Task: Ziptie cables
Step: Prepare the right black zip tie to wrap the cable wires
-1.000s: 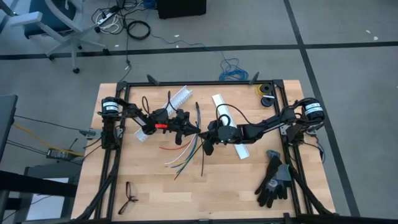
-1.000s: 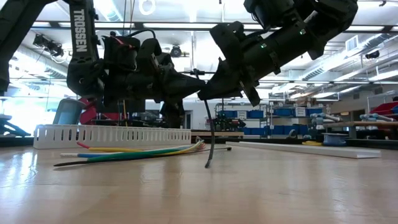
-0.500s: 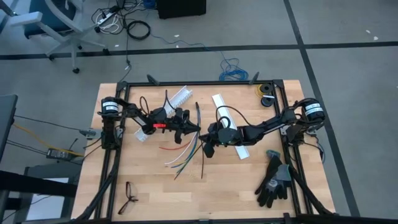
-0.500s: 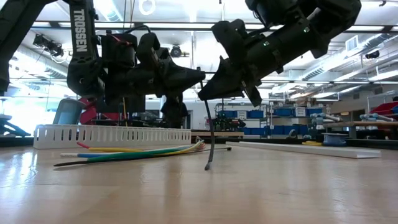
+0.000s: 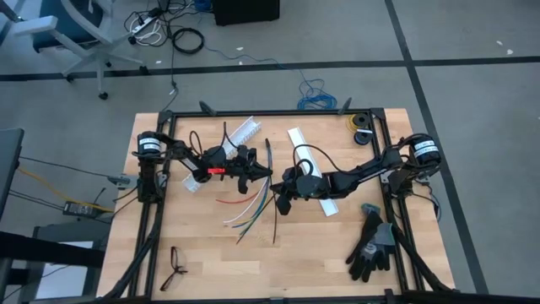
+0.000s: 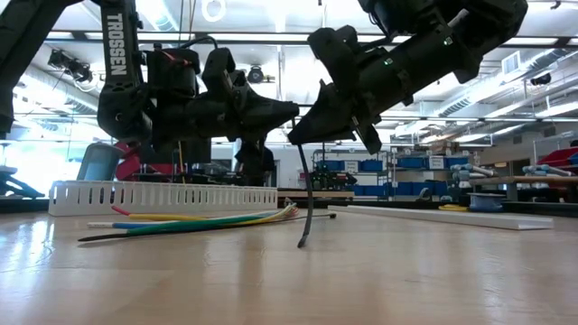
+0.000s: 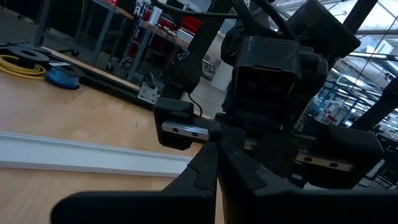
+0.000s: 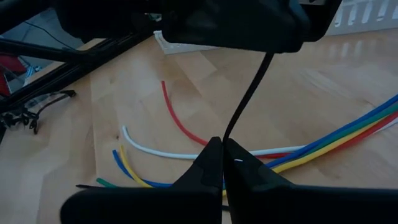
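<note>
The cables [image 5: 246, 211], loose coloured wires, lie flat on the wooden table left of centre [image 6: 208, 219] [image 8: 323, 140]. A thin black ziptie [image 6: 305, 194] stands nearly upright above them, its lower end on the table [image 5: 273, 215]. My left gripper [image 5: 267, 175] and right gripper [image 5: 279, 187] meet tip to tip over the table's middle, both shut, a little above the cables' joined end. In the low view my left gripper [image 6: 294, 112] sits just above my right gripper [image 6: 292, 139]. My left gripper [image 7: 216, 138] is shut where the ziptie's upper end [image 8: 268, 59] runs in under it. Its own dark body hides the place of contact. It comes in about level from the table's left. My right gripper [image 8: 222, 144] pinches the ziptie's upper stretch [image 8: 231, 127] between its two fingertips. It comes slanting down from the table's right and lies across the strip. Below the fingers the ziptie hangs almost upright, with its lower tip [image 6: 302, 242] on the table.
A white slotted channel [image 5: 245, 131] lies far left of centre, and a plain white strip lies under my right arm. A second black strip [image 5: 268, 154] lies beyond the grippers. Black gloves [image 5: 371, 241] sit near right, glasses [image 5: 175, 266] near left, and tape rolls [image 5: 360, 127] at the far right corner.
</note>
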`<state>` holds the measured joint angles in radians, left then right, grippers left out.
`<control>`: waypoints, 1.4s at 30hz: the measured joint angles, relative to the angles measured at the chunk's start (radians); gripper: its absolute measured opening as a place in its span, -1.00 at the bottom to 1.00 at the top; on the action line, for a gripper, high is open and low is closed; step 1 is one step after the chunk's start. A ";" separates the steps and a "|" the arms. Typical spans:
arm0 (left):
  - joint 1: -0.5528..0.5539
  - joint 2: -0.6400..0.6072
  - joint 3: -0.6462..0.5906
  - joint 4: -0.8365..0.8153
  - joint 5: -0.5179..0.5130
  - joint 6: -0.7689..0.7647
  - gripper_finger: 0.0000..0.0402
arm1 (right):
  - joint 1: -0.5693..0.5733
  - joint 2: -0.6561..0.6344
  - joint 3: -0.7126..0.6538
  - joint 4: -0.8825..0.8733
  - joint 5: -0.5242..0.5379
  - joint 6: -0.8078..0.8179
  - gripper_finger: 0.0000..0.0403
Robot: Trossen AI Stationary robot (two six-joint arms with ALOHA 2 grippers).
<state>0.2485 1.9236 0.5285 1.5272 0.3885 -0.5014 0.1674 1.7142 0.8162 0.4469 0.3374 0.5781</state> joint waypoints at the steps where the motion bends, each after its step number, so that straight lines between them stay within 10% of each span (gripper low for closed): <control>1: 0.000 0.000 0.000 0.001 0.000 0.000 -0.88 | 0.001 0.000 0.000 0.000 0.000 0.000 -1.00; 28: 0.013 0.000 -0.011 -0.029 0.094 0.003 -0.99 | 0.001 0.001 -0.001 -0.001 -0.003 -0.074 -0.93; 42: 0.086 0.000 -0.004 -0.172 0.167 -0.068 -1.00 | 0.000 0.001 -0.001 0.001 0.001 -0.651 -0.67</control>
<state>0.3342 1.9236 0.5246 1.3551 0.5556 -0.5692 0.1675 1.7149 0.8150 0.4477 0.3383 -0.0728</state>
